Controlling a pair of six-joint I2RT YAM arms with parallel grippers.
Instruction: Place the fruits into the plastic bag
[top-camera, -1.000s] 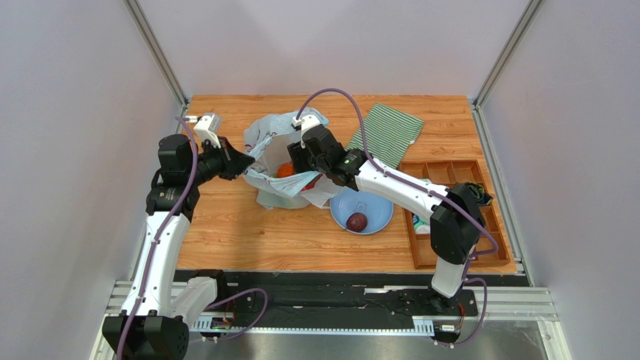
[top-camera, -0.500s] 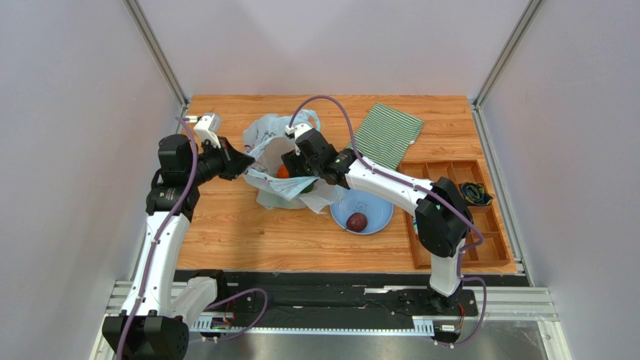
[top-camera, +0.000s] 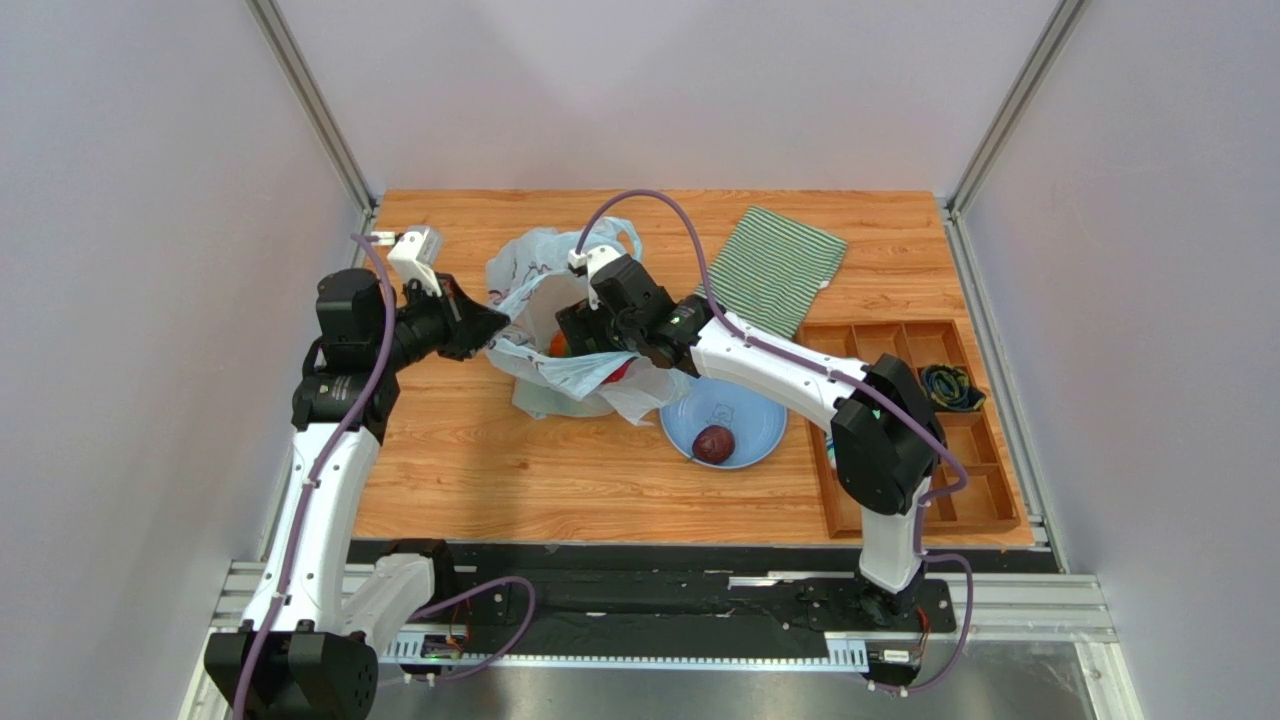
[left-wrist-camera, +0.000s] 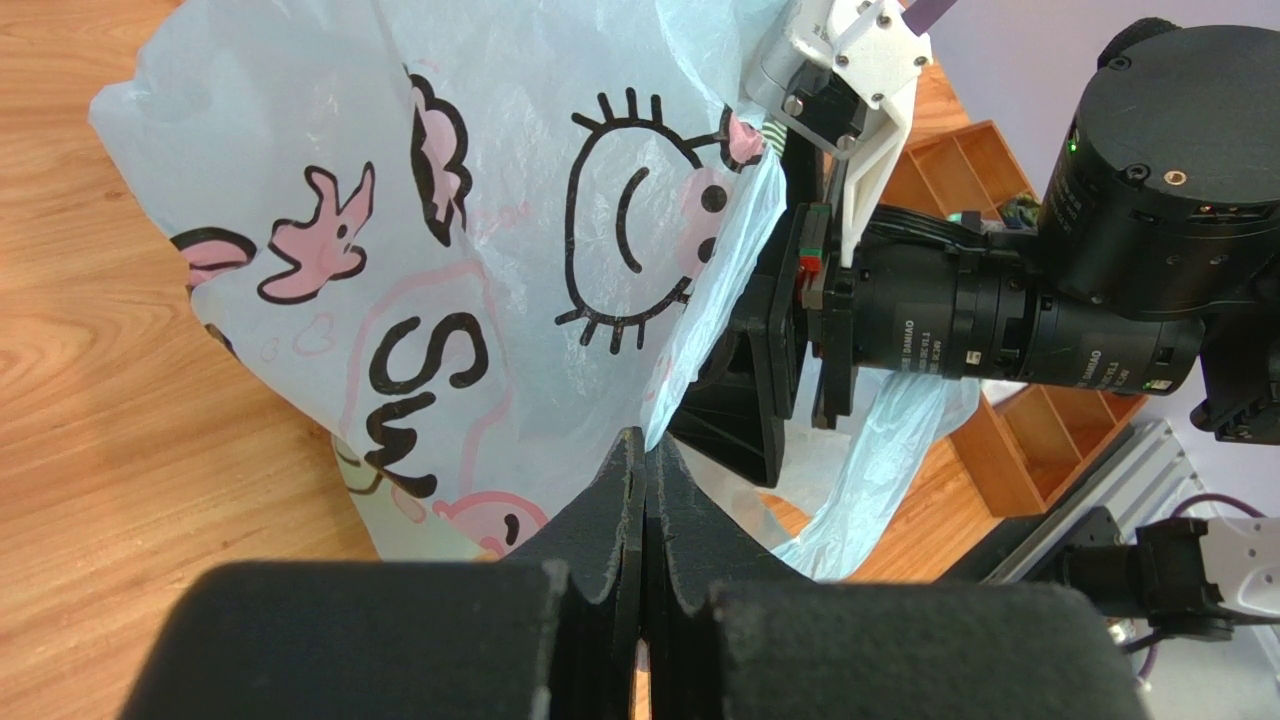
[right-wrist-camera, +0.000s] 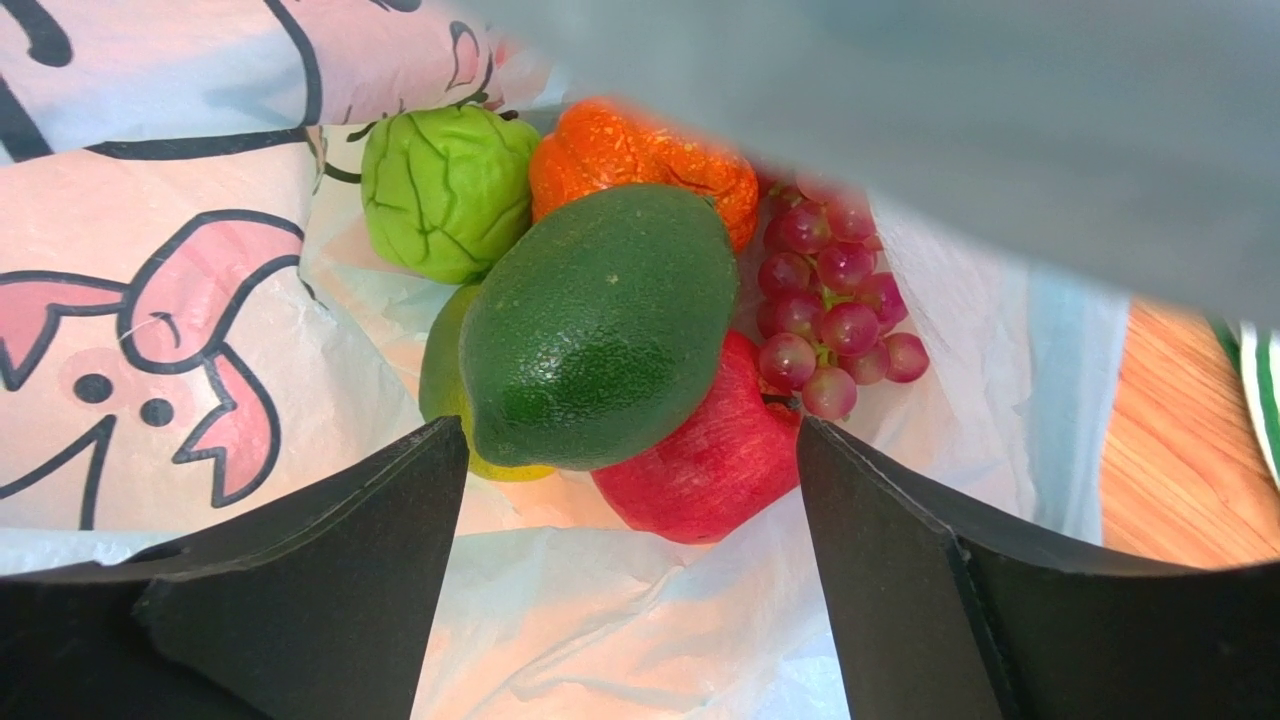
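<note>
- Green and dark, the dark green fruit lies on top of the pile inside the plastic bag; the right gripper hangs over it with its two fingers spread wide, not touching it
- One second ago the right arm was a bit higher; now it reaches lower over the bag's mouth, its fingers wider open; I think the fruit has just been let go
- Around it sit the bright green ball, the orange one, the grapes and the red apple; a lighter green one peeks out from under it
- Over on the other side, the left gripper is pressed together on the bag's edge; it has not moved, and it holds the mouth up and open
- Only the dark purple fruit is outside; it lies on the blue plate on the bench, just beside the bag; the job looks nearly done
- Next, I think, the right gripper must come out without catching the thin plastic, then go for the purple one
</note>
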